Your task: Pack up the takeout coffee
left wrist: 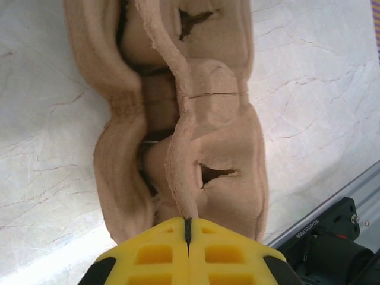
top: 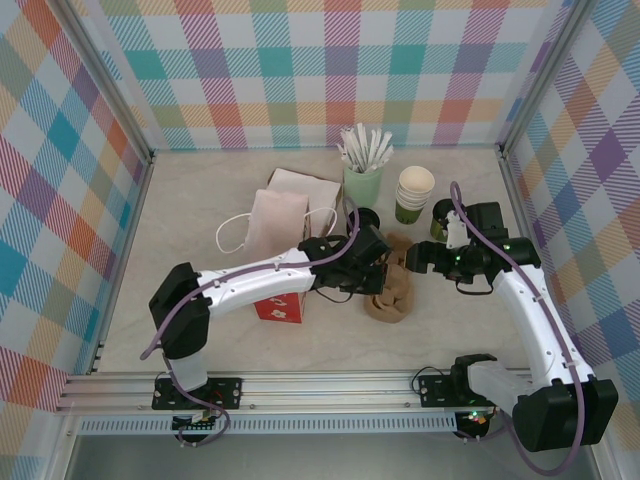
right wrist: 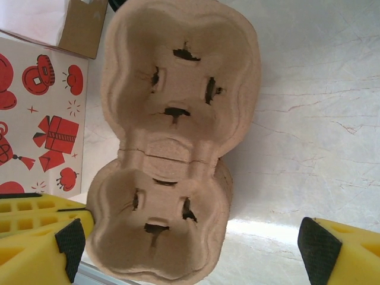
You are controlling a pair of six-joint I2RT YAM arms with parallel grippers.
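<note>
Beside the cup stack (top: 414, 192), takeout coffee (top: 441, 218) waits

Its paper wall is probably light, thin and crushable, so grip it gently below the lid. Left gripper (left wrist: 187, 228) pinches the rim of the pulp cup carrier (left wrist: 219, 119). Right gripper (right wrist: 191, 244) hangs above it, jaws spread.

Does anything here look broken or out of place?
The brown moulded-pulp two-cup carrier shows a thin split or crease across the bridge between its two wells. The left claw is pinched shut on its edge. Nothing looks spilled.
</note>
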